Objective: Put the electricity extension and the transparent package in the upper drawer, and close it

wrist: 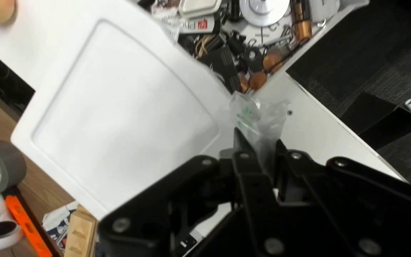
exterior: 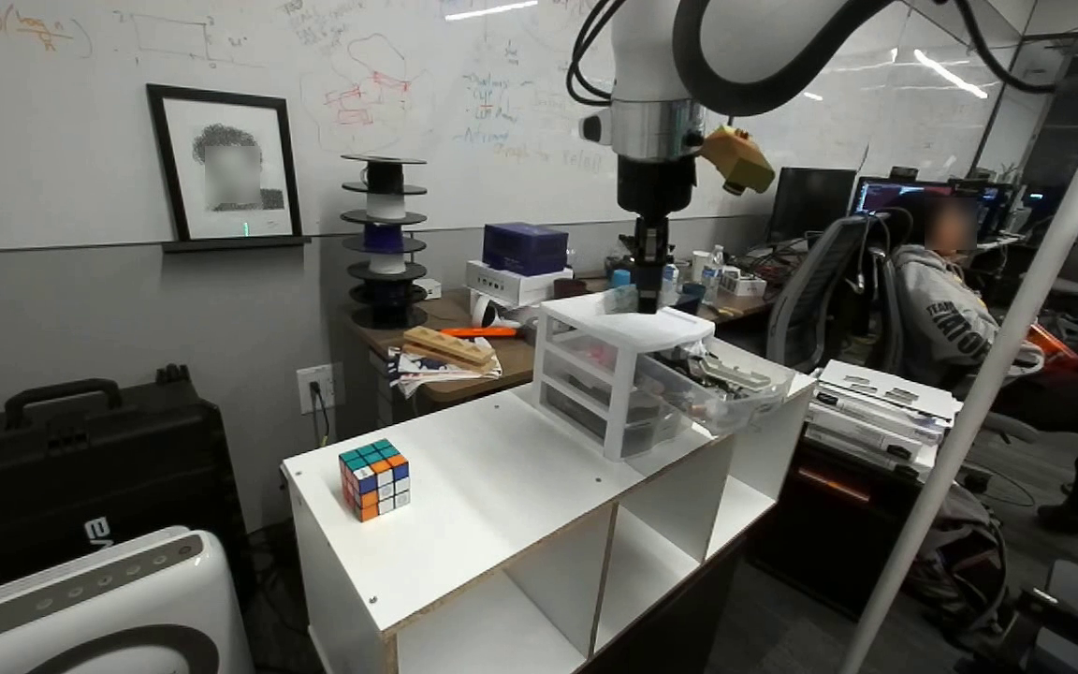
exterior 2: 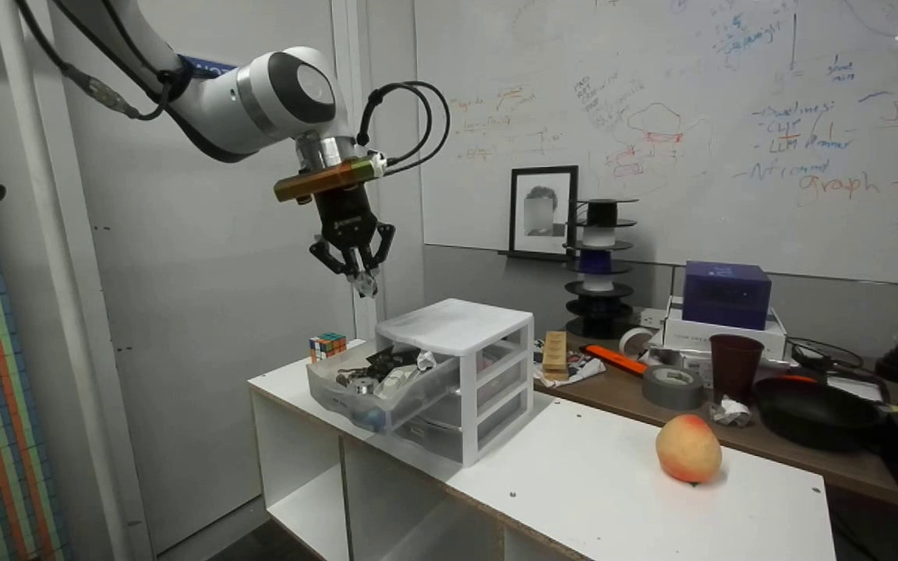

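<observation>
Wrist view: package [wrist: 261,125] juts beyond fingers [wrist: 243,144].

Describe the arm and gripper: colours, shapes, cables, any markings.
The arm is rounded and white with grey and black parts, ending in a silver collar. A yellow-brown block juts out next to it, and black cables loop nearby. The gripper is black; its fingers are slim, with round metal screws. Pale lettering on its body is too small to read.

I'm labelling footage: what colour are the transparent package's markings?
Green, on the transparent package; best seen in the wrist view.
</observation>
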You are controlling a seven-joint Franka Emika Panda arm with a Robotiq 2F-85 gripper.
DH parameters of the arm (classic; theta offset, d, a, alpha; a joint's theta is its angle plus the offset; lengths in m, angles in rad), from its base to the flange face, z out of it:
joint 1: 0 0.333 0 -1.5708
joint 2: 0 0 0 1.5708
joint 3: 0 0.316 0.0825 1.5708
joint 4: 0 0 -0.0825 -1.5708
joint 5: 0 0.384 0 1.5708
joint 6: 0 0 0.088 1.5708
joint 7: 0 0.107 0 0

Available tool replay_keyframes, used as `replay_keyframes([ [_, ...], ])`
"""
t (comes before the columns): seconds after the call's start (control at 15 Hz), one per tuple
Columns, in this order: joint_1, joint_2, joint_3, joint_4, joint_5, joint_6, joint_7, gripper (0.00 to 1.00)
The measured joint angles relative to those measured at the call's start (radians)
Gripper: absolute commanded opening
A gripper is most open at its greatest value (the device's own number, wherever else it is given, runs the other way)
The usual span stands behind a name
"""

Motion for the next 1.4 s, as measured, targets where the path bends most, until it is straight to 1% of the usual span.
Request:
replay_keyframes([
  [0.13,-0.012,-0.044,-0.006,-0.064,0.000,-0.011,0.021,0.16],
  [0.2,-0.018,-0.064,-0.008,-0.093,0.000,-0.016,0.032,0.14],
  [0.33,-0.032,-0.099,-0.015,-0.149,0.000,-0.020,0.051,0.14],
  [0.4,-0.040,-0.115,-0.020,-0.176,0.000,-0.021,0.061,0.15],
  [0.67,-0.070,-0.154,-0.042,-0.250,-0.005,-0.027,0.102,0.14],
  [0.73,-0.078,-0.159,-0.047,-0.266,-0.011,-0.018,0.109,0.15],
  [0.87,-0.091,-0.161,-0.056,-0.292,-0.019,0.036,0.119,0.15],
  [1.27,-0.123,-0.161,-0.066,-0.392,-0.018,0.279,0.120,0.15],
  [1.4,-0.125,-0.162,-0.066,-0.419,-0.018,0.330,0.120,0.15],
])
